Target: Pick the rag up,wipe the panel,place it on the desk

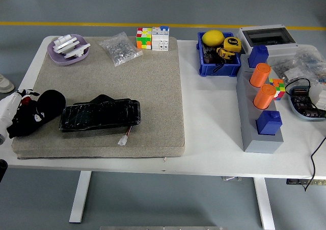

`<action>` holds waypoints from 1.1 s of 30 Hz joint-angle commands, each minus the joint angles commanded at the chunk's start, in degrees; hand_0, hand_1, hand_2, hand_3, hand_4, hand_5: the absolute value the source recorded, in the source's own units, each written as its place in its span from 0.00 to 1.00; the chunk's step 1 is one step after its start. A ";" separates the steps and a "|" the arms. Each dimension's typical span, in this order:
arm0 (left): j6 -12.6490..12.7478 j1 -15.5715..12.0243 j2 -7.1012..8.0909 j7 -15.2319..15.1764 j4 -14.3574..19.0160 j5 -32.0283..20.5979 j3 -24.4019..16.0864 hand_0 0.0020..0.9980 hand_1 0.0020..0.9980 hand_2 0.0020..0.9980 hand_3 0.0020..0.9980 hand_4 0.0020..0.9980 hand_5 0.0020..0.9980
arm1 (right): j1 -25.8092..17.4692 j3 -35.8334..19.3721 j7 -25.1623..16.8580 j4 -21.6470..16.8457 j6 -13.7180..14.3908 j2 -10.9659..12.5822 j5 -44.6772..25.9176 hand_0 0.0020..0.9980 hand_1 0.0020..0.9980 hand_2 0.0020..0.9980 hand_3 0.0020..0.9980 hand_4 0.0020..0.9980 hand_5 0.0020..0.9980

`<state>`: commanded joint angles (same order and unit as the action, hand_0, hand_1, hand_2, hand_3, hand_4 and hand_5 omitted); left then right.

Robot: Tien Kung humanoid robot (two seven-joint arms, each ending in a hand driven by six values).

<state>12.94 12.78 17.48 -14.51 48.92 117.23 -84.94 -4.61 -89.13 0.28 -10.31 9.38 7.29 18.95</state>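
Right now the robot's left hand (20,119) sits at the left edge of the big grey-brown felt mat (153,87), which lies on the white table (209,112). Its black fingers (31,119) are curled, but I cannot tell if they hold anything. A soft black rag (51,103) lies bunched up just beside the hand, touching it. Next to the rag, on the mat, lies the long shiny black panel (100,115), flat, with a small white plug (123,141) on thin wires at its front edge. At the back of the mat are a round purple dish (68,50) with white pieces in it, a clear bag of small metal bits (120,48) and a colourful puzzle cube (144,38). Off to the right, a long grey block (254,133) holds two orange cups (262,87) and two blue boxes (268,122).
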 joint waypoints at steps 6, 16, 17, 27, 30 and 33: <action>0.33 -0.13 -0.31 -0.67 -0.11 -0.41 0.52 0.32 0.37 0.57 0.52 0.27 0.00 | -0.02 -0.69 -0.12 0.00 0.07 0.05 0.41 0.77 0.64 0.68 0.60 1.00 0.48; 0.98 -1.10 -1.05 -0.81 1.07 1.87 0.08 0.26 0.35 0.56 0.50 0.20 0.00 | 0.10 -1.06 -0.31 0.00 0.14 0.13 0.24 0.77 0.64 0.68 0.60 1.00 0.49; 1.09 -1.31 -1.12 -0.64 1.61 2.41 -0.13 0.26 0.35 0.56 0.50 0.20 0.00 | 0.10 -1.13 -0.34 0.00 0.14 0.13 0.28 0.77 0.64 0.68 0.60 1.00 0.49; 2.69 -3.79 -0.20 2.38 9.95 8.75 -2.65 0.24 0.32 0.55 0.48 0.14 0.00 | 0.22 -2.09 -0.45 0.00 0.14 0.10 1.13 0.77 0.64 0.68 0.60 1.00 0.49; 2.88 -4.83 0.46 3.50 12.93 9.76 -1.44 0.24 0.32 0.55 0.48 0.14 0.00 | 0.25 -2.49 -0.50 0.00 0.13 0.12 1.34 0.77 0.64 0.68 0.60 1.00 0.49; 3.02 -5.67 0.48 4.20 15.33 10.63 -0.22 0.24 0.32 0.55 0.48 0.14 0.00 | 0.21 -2.60 -0.51 0.00 0.12 0.10 1.36 0.77 0.64 0.68 0.60 1.00 0.49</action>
<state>15.95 7.11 17.96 -10.32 64.25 127.85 -85.16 -4.40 -91.73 -0.23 -10.31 9.50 7.39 20.31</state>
